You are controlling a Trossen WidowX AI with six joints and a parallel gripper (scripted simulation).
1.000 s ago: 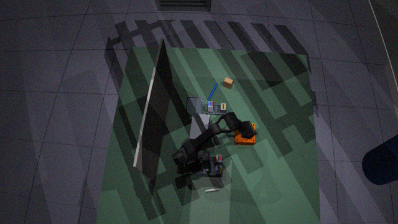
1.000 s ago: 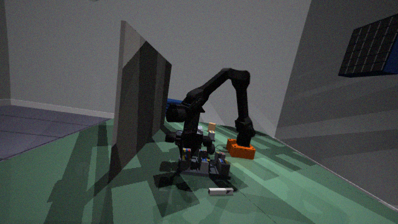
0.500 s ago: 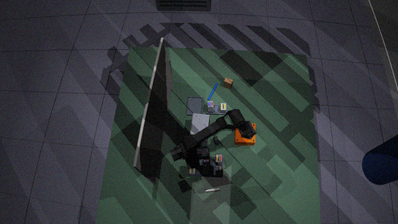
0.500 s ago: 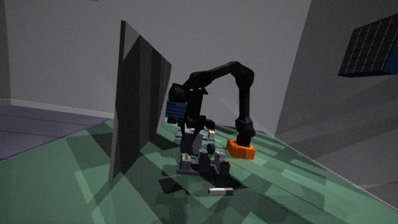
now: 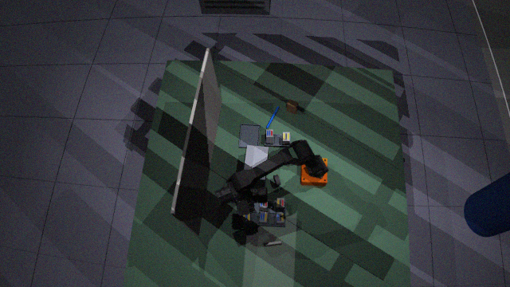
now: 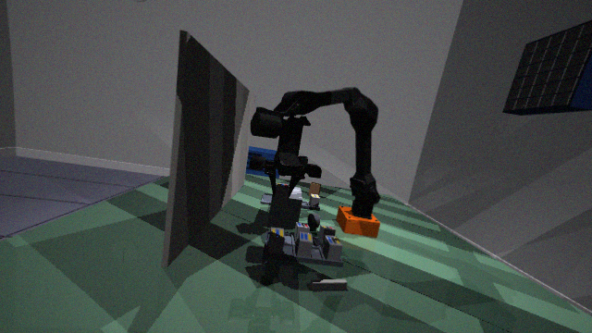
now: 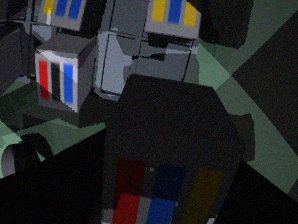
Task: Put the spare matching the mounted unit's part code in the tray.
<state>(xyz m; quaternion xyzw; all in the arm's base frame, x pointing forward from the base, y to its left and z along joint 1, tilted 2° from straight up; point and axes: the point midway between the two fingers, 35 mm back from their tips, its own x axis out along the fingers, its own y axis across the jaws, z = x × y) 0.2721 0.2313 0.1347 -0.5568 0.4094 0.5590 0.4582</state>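
1. Table (image 5: 351, 207): green surface crossed by striped shadow. Only the exterior view shows the upright panel (image 6: 203, 148) as a tall slab; from the top it reads as a thin pale edge beside the gripper.
2. Arm (image 6: 361, 139): rises from an orange base (image 6: 358, 222), arches over and points down. The exterior view gives its height; the top view only its reach.
3. Rack of spares (image 6: 307, 247): directly below the gripper. The wrist view shows stripe codes there that the other views blur: yellow-blue-blue, yellow-blue-yellow, red-dark-blue.
4. Tray (image 5: 249, 135): grey, well beyond the gripper, past the arm's elbow, beside the mounted unit (image 5: 270, 136). Seen plainly from the top only.
5. Gripper (image 6: 282, 205): closed on the held spare (image 7: 160, 219), lifted above the rack. Wrist view alone shows its code: red, blue, yellow. Fingers hidden in shadow.
6. Small pale bar (image 6: 329, 284) lies on the table just in front of the rack.
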